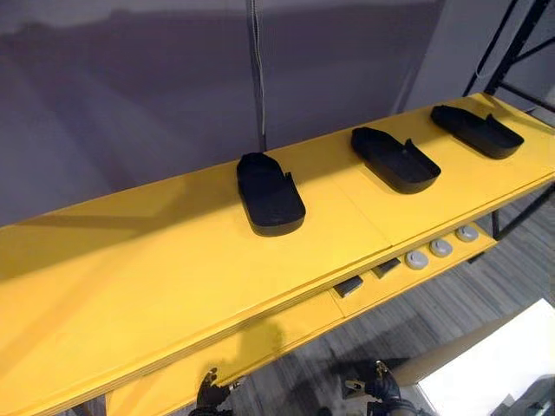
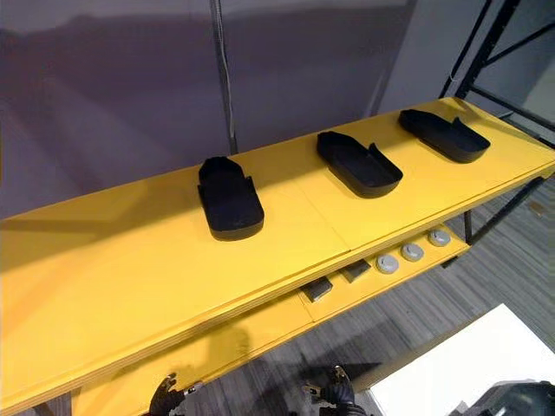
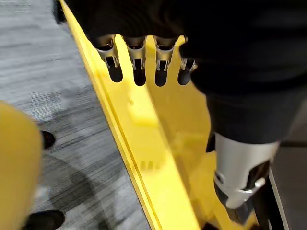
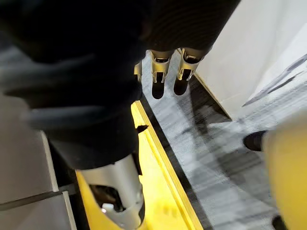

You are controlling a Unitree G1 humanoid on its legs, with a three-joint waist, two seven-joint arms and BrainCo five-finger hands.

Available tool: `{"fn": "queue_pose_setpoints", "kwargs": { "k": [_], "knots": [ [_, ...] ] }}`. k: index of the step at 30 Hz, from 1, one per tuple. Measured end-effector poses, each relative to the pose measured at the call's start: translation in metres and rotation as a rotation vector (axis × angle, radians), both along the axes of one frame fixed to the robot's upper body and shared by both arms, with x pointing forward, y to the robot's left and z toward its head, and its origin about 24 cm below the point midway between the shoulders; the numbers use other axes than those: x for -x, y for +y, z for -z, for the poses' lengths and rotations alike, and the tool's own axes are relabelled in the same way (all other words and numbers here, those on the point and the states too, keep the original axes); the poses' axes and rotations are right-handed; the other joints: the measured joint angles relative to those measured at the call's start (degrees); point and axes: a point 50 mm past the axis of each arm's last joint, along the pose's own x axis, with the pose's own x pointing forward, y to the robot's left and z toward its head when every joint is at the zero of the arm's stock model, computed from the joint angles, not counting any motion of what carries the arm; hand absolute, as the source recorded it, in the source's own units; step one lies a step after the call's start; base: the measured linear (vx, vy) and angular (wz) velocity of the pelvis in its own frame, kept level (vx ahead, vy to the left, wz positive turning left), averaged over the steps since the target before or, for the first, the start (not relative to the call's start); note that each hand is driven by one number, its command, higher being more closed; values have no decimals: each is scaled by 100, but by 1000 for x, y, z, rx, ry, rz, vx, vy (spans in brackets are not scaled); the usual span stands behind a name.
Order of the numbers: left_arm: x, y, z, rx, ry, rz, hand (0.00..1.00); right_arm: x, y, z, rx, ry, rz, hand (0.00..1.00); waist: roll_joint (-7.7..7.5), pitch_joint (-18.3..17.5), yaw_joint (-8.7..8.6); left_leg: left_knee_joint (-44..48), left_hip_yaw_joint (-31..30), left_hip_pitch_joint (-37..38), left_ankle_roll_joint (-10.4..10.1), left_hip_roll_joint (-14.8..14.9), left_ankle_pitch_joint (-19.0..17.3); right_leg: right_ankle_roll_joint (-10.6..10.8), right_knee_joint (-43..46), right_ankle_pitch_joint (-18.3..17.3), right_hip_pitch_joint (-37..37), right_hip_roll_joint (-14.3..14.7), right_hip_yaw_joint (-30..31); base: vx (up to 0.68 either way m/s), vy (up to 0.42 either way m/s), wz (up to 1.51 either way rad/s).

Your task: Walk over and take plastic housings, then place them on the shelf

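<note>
Our left hand (image 3: 137, 60) and right hand (image 4: 158, 76) hang low by the front edge of the lower yellow tier (image 1: 260, 342), fingers straight and relaxed, both holding nothing. Up on the top yellow shelf board (image 1: 130, 277) we see three black plastic housings lying in a row, well apart: the left housing (image 1: 270, 195), the middle housing (image 1: 395, 159) and the right housing (image 1: 477, 130). On the lower tier sit three grey round caps (image 1: 441, 248) beside two small dark blocks (image 1: 349, 286).

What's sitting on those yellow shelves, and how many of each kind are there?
Black housings: 3
Grey discs: 3
Dark blocks: 2
Total: 8
</note>
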Motion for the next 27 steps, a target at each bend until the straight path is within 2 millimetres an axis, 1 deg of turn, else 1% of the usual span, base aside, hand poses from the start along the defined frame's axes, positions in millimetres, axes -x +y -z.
{"fn": "queue_pose_setpoints", "kwargs": {
  "k": [2,5,6,8,9,10,11,12,13,14,15,16,17,18,19,20,21,22,23,24,25,26,27],
  "knots": [
    [-4,-1,-1,1,-10,5,0,-5,2,-3,-1,-21,-5,0,-40,-2,7,1,181,-7,24,-22,-19,30,81,18,-156,14,199,-48,72,-55],
    [-13,-1,-4,-4,-33,7,0,-19,7,-8,0,-57,-30,0,-115,80,18,81,616,-30,116,-92,-72,178,133,162,-402,82,764,-65,124,-104],
    [-19,-1,-6,-12,-49,6,0,-29,12,-13,8,-87,-64,0,-145,170,29,143,929,-56,185,-119,-115,293,138,295,-524,141,1099,-88,116,-121],
    [-26,0,-9,-17,-69,11,0,-40,16,-19,21,-121,-101,0,-183,244,27,238,1284,-206,249,-117,-153,395,40,599,-758,175,1228,-130,97,-121],
    [-35,1,-13,-22,-91,18,0,-47,19,-24,32,-146,-126,0,-214,294,24,343,1567,-388,298,-50,-151,381,-270,978,-886,158,1086,-175,56,-100],
    [-39,1,-14,-25,-101,21,0,-49,19,-26,36,-157,-129,0,-171,330,26,366,1716,-462,350,-5,-152,334,-260,972,-963,121,843,-199,40,-108],
    [-44,1,-17,-28,-114,27,0,-53,18,-28,42,-166,-131,0,-202,399,16,349,1967,-461,407,1,-124,230,576,522,-1212,38,67,-148,49,-89],
    [-46,1,-17,-27,-118,30,0,-51,15,-26,49,-157,-130,0,-153,438,-3,331,2160,-383,421,9,-116,88,1425,-19,-1295,-114,-566,-116,64,-84],
    [-45,1,-17,-28,-114,30,0,-46,13,-24,53,-142,-128,0,-158,434,-21,330,2287,-337,421,19,-116,100,1760,-226,-1239,-213,-862,-83,77,-74],
    [-43,2,-16,-36,-109,35,0,-41,11,-20,56,-120,-127,0,-156,431,-23,336,2501,-266,421,49,-116,72,2183,-545,-1051,-448,-1387,-65,30,-75],
    [-41,5,-16,-45,-101,41,0,-36,10,-16,62,-91,-134,0,-171,419,-19,348,2709,-216,416,97,-113,72,2303,-792,-798,-682,-1858,-69,-20,-83],
    [-39,6,-15,-47,-97,40,0,-35,10,-14,69,-77,-144,0,-189,404,-12,368,2837,-207,411,125,-111,104,2232,-889,-671,-811,-2095,-58,-92,-114],
    [-36,8,-14,-49,-83,35,0,-34,9,-11,77,-58,-157,0,-225,349,30,461,3139,-220,393,164,-104,135,1770,-930,-442,-1067,-2568,-52,-130,-155],
    [-33,9,-11,-45,-66,17,0,-39,4,-10,106,-42,-190,0,-172,312,49,534,3144,-291,371,197,-98,3,1204,-809,-418,-882,-2559,-61,-199,-157],
    [-30,6,-9,-33,-51,11,0,-39,-1,-10,126,-31,-199,0,-28,258,-2,487,3020,-342,345,291,-78,-16,869,-564,-365,-636,-2473,-58,-188,-136],
    [-25,2,-6,-19,-36,6,0,-40,-6,-9,143,-17,-205,0,82,175,-8,363,2969,-347,243,430,-8,-45,215,-178,-194,-300,-2308,-79,-247,-139],
    [-26,-3,-6,0,-48,-6,0,-40,-12,-8,156,-1,-198,0,157,75,89,260,3233,-255,87,678,122,-291,-104,-308,-75,-336,-2779,-57,-181,-144],
    [-26,-3,-6,0,-49,-5,0,-40,-16,-9,166,-2,-194,0,113,82,131,266,3396,-186,44,699,141,-387,223,-386,-171,-579,-3325,-47,-175,-154],
    [-25,0,-6,-10,-42,3,0,-39,-15,-8,164,2,-193,0,-22,81,166,266,3580,-48,-2,683,166,-223,488,-334,-218,-814,-3675,0,-146,-111],
    [-18,1,-1,-11,-7,4,0,-37,-12,-7,152,3,-190,0,-44,67,116,261,3595,71,-58,729,206,-249,455,-323,-153,-649,-3418,30,-161,-112],
    [-15,-1,1,-8,15,14,0,-32,-12,-5,150,14,-186,0,-27,46,122,250,3547,153,-95,810,236,-329,345,-272,-87,-494,-3263,45,-203,-101],
    [-13,-2,3,-8,26,25,0,-26,-13,-2,149,31,-182,0,-42,51,137,254,3492,194,-111,872,252,-399,258,-225,-66,-383,-3090,30,-191,-99],
    [-13,-4,3,-7,33,42,0,-23,-12,-1,143,38,-178,0,-39,50,113,303,3387,215,-120,944,260,-465,183,-186,-62,-274,-2949,10,-203,-82]
  ]
}}
